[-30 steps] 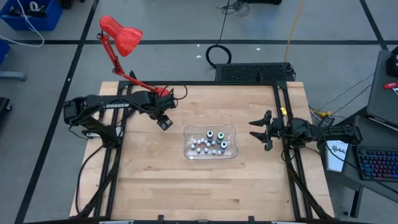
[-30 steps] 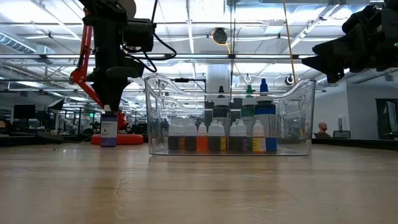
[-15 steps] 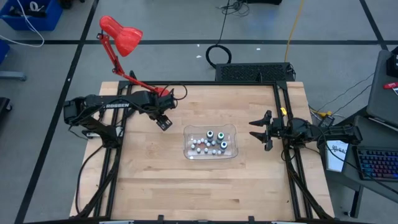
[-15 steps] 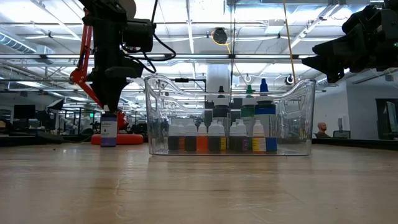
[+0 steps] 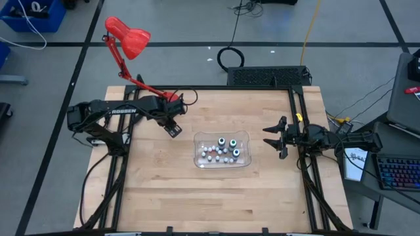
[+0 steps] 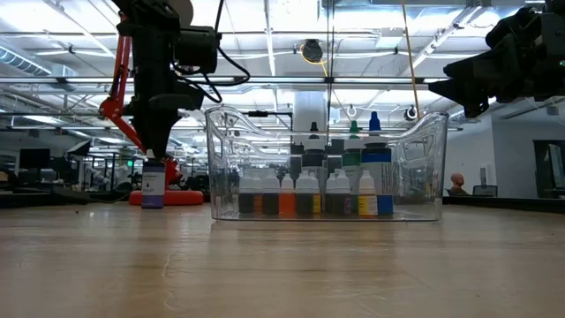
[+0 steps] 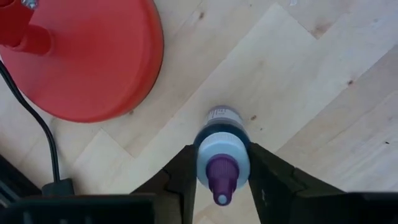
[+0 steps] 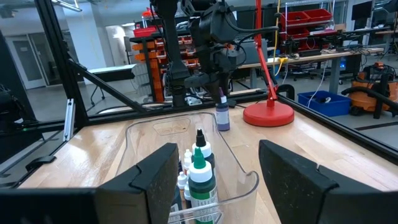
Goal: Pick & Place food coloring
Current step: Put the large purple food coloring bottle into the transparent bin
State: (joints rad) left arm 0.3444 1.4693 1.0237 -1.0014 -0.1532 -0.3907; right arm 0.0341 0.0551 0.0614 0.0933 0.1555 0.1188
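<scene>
Beside red lamp base [image 7: 81, 59], far-left on worktop [image 5: 164, 190]: left tool [image 7: 222, 180] points down, fingers clamped on purple-capped food coloring bottle [image 7: 222, 158]; bottle upright, base on wood per low view [image 6: 154, 187]. Clear bin [image 5: 222, 149] at worktop centre holds remaining food coloring bottles [image 6: 309, 193], upright, packed in rows, taller green- and blue-capped ones behind. Right tool [image 5: 274, 139] hangs right of bin, clear of it, fingers apart, nothing between them.
</scene>
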